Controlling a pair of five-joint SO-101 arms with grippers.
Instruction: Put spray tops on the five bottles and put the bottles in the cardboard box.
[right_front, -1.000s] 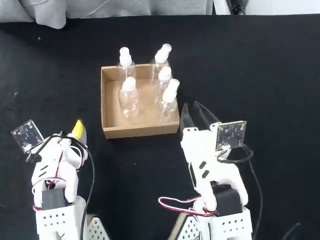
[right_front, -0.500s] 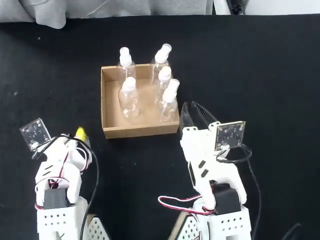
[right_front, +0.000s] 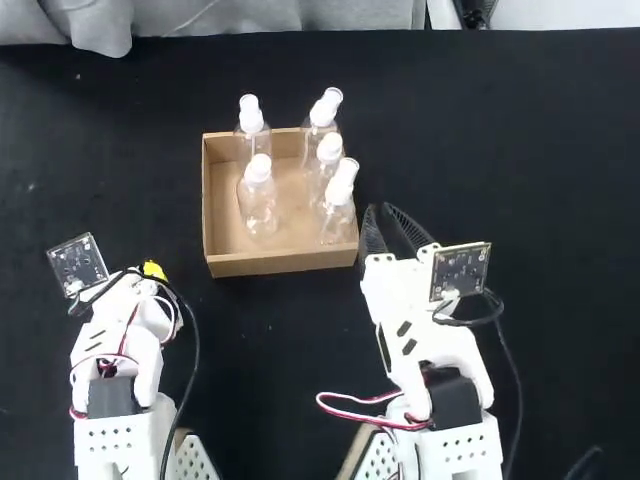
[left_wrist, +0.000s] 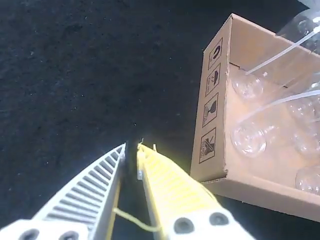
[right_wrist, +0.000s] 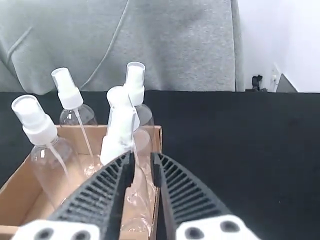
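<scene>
In the high view, you see the box (right_front: 280, 262) in the upper middle of the frame. Five bottles (right_front: 259, 205) stand upright inside it, each with a white spray top (right_front: 250, 108). The left gripper (right_front: 153, 270) sits at lower left, apart from the box. The right gripper (right_front: 380, 214) sits just beside the box's lower right corner.

In the left wrist view, your left gripper's fingers (left_wrist: 165, 180) are nearly pressed together, holding nothing, over the black table (left_wrist: 75, 60) near a box corner.

In the right wrist view, the right fingers (right_wrist: 182, 187) are likewise drawn together with a thin slit, empty, pointing at the nearest bottle.
</scene>
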